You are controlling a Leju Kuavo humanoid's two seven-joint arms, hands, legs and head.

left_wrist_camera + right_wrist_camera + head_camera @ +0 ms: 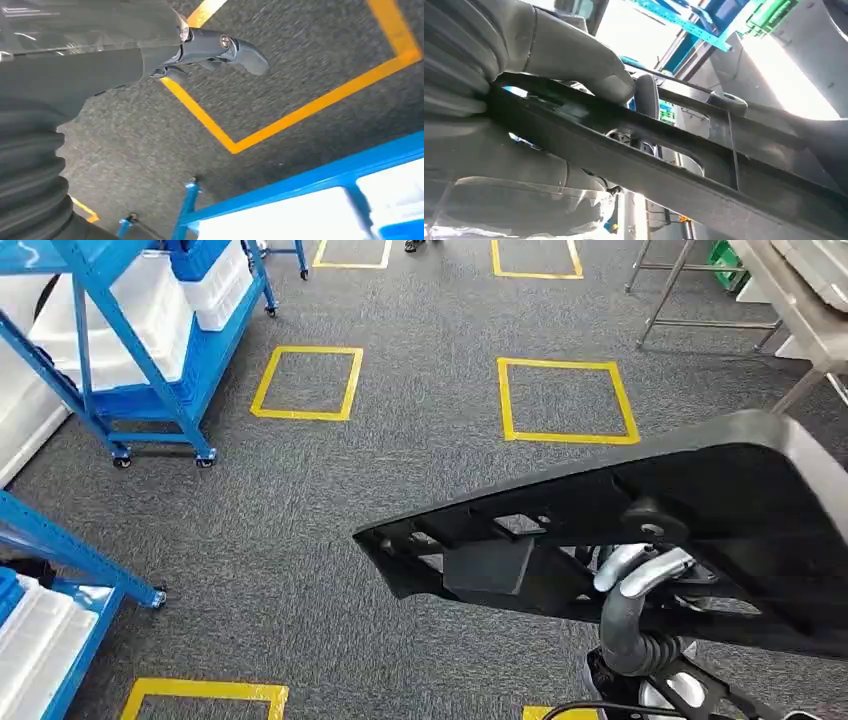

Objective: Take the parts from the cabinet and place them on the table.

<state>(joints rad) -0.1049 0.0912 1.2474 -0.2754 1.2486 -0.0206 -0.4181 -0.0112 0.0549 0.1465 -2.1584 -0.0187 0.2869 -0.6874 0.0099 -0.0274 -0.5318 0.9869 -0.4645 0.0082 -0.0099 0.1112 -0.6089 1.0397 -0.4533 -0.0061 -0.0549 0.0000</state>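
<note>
Black, flat ribbed plastic part point(640, 530) is gripped by the right hand point(549, 75), thumb pressed on its frame, above grey carpet point(400, 480) well right of the blue wheeled rack point(150, 360). Left hand point(215, 50) hangs over the carpet holding nothing, fingers loosely apart.

Grey carpeted floor point(400, 480) marked with yellow tape squares point(567, 400); a blue wheeled shelf cart point(150, 350) stands on it at far left, holding white bins point(120, 320); a steel-legged worktop point(790, 310) stands at far right.
</note>
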